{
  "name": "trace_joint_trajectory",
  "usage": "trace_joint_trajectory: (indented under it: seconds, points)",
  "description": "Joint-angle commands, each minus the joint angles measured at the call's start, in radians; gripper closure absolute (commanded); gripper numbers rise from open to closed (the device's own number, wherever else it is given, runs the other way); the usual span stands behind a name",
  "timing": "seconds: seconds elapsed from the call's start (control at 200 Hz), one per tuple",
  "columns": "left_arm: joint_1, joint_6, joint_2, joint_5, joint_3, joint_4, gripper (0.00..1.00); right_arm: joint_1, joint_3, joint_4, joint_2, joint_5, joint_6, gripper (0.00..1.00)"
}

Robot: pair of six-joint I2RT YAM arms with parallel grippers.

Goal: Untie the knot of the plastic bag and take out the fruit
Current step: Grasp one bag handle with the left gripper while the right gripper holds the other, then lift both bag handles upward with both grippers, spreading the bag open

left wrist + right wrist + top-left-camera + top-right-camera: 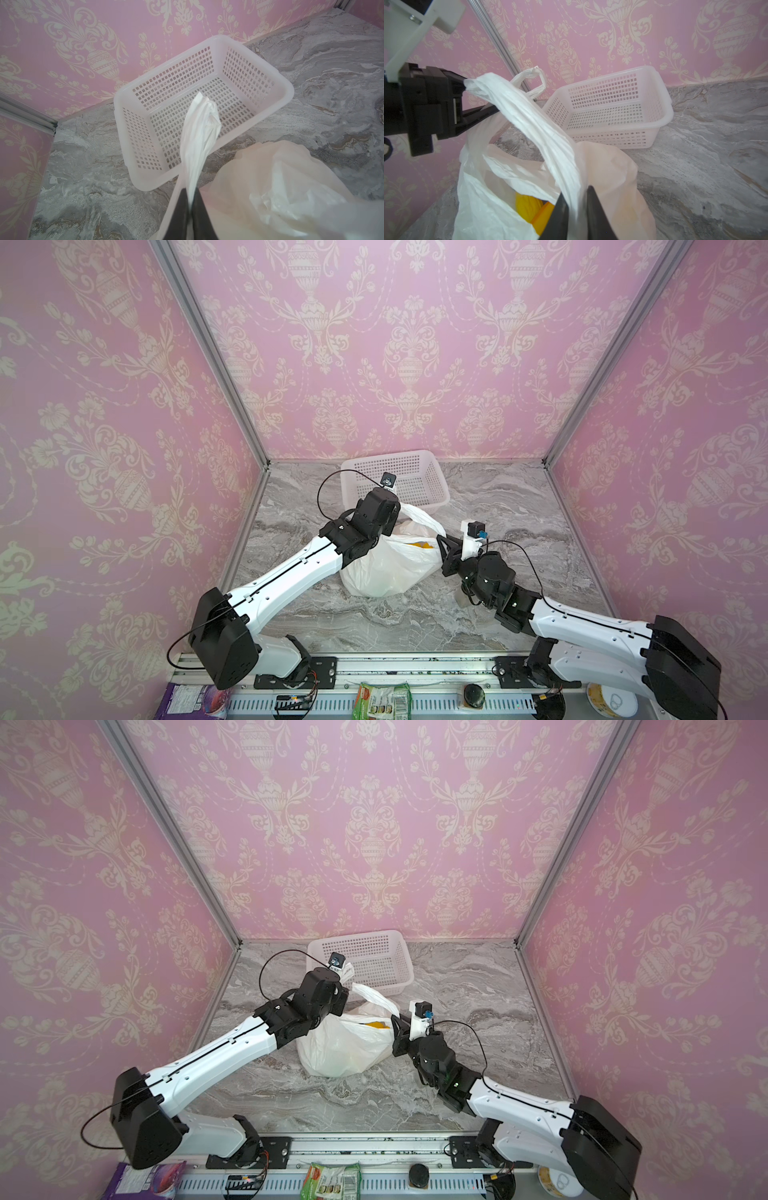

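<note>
Straddling one loop handle (542, 135) of the plastic bag (390, 568), the right gripper (577, 192) has its jaws slightly apart; whether they pinch it I cannot tell. The bag sits on the marble tabletop (374, 626), mouth gaping, yellow fruit (527, 205) showing inside. Beyond it, the left gripper (190, 190) is clenched on the other handle (197, 135), twisted into a strand and held aloft. Farthest back, just behind the bag, a white perforated basket (612, 133) stands by the pink wall (411, 344).

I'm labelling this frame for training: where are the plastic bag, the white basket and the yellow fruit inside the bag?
plastic bag (386, 568): a top view, on its bulging side.
white basket (264, 68): left wrist view, on its rim.
yellow fruit (527, 207): right wrist view, on the part showing through the bag's mouth.
</note>
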Motion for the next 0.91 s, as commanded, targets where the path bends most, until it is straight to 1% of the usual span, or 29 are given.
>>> trace_joint_trajectory:
  seconds: [0.0,0.07,0.2,0.365,0.43,0.58,0.686,0.796,0.901]
  points:
    - [0.011,0.003,-0.047,0.015,0.008,0.012,0.99,0.005,-0.006,-0.012,-0.038,0.025,-0.020,0.57]
    - [0.013,0.003,-0.070,0.027,-0.001,0.018,1.00,0.005,0.022,-0.070,-0.053,0.027,-0.040,0.49]
    - [0.014,0.009,-0.109,0.057,-0.015,0.027,1.00,0.004,0.108,-0.195,-0.072,0.000,-0.104,0.37]
    - [0.014,0.012,-0.143,0.069,-0.025,0.033,1.00,0.000,0.255,-0.359,-0.034,-0.027,-0.174,0.29]
    - [0.013,0.012,-0.149,0.069,-0.025,0.030,1.00,-0.002,0.333,-0.443,0.003,-0.051,-0.199,0.28]
    - [0.015,0.012,-0.160,0.072,-0.030,0.029,1.00,-0.006,0.540,-0.654,0.154,-0.073,-0.252,0.26]
    - [0.014,0.012,-0.162,0.070,-0.035,0.031,1.00,-0.012,0.647,-0.766,0.252,-0.028,-0.269,0.27]
    - [0.013,0.012,-0.162,0.068,-0.034,0.029,1.00,-0.033,0.720,-0.834,0.322,0.024,-0.268,0.29]
    - [0.015,0.012,-0.163,0.068,-0.036,0.030,1.00,-0.057,0.739,-0.827,0.344,0.021,-0.262,0.33]
